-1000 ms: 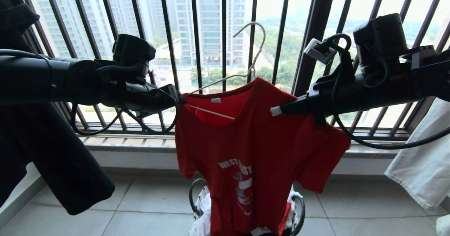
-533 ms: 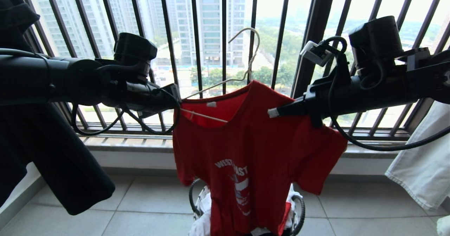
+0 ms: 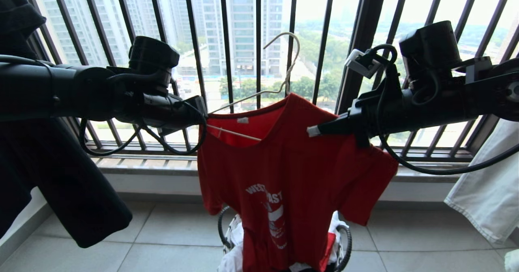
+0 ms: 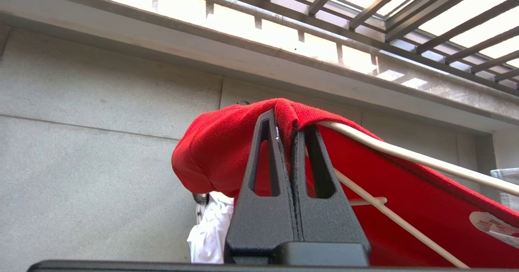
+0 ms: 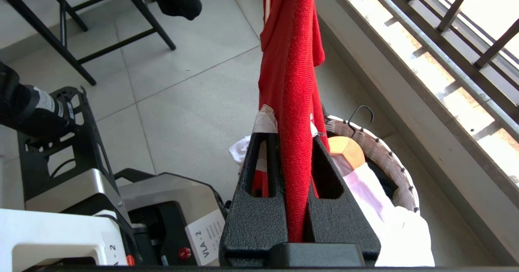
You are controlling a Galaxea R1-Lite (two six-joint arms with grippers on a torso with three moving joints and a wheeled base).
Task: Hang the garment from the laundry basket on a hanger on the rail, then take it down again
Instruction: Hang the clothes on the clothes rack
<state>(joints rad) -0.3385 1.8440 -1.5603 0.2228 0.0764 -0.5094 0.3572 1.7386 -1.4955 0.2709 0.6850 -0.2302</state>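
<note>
While the red T-shirt [image 3: 292,174] hangs in mid-air in front of the window railing [image 3: 227,41], you can see it is draped over the cream-white hanger [image 3: 279,61], whose hook stands free above the collar with nothing around it. Your left gripper [image 4: 288,136] is pressed together on the shirt's shoulder fabric right where the hanger's arm ends; the wrist view shows red cloth bunched over its fingertips [image 4: 265,122]. Your right gripper [image 5: 291,142] pinches the other shoulder, with a fold of the shirt running down between its fingers. The shirt's hem reaches down to the laundry basket [image 3: 344,239] on the tiled floor [image 3: 162,239], which holds white laundry [image 5: 397,231] and a tan wooden hanger [image 5: 344,148]. A black garment [image 3: 48,174] hangs on your left and a pale one [image 3: 486,191] on your right.
</note>
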